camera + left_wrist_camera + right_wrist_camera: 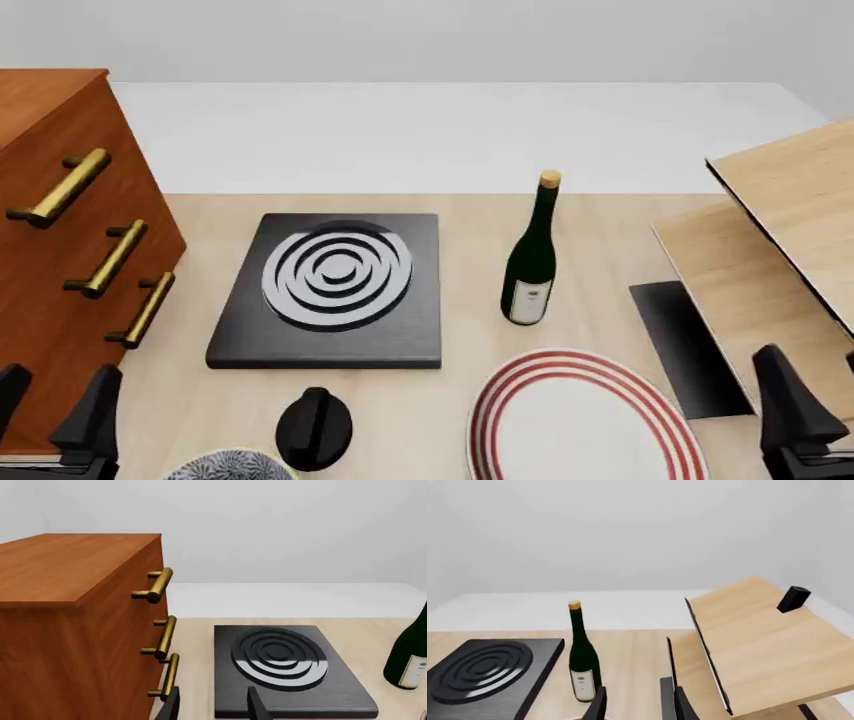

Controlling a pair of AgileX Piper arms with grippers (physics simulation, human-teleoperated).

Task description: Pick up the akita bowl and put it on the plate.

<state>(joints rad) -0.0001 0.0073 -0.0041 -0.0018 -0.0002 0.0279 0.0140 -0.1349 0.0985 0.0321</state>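
The akita bowl, navy-and-white patterned, shows only its far rim at the front view's bottom edge, left of centre. The plate, white with red rings, lies at the near right and is cut off by the same edge. My left gripper hovers open at the near left, beside the bowl and in front of the cabinet. My right gripper stands open at the near right, just right of the plate. Both wrist views show open, bare grippers: left gripper, right gripper. Neither wrist view shows the bowl.
A small black knob sits between bowl and plate. Behind them are a black stove with spiral rings and a green wine bottle. A wooden drawer cabinet fills the left. A tilted wooden rack stands at the right.
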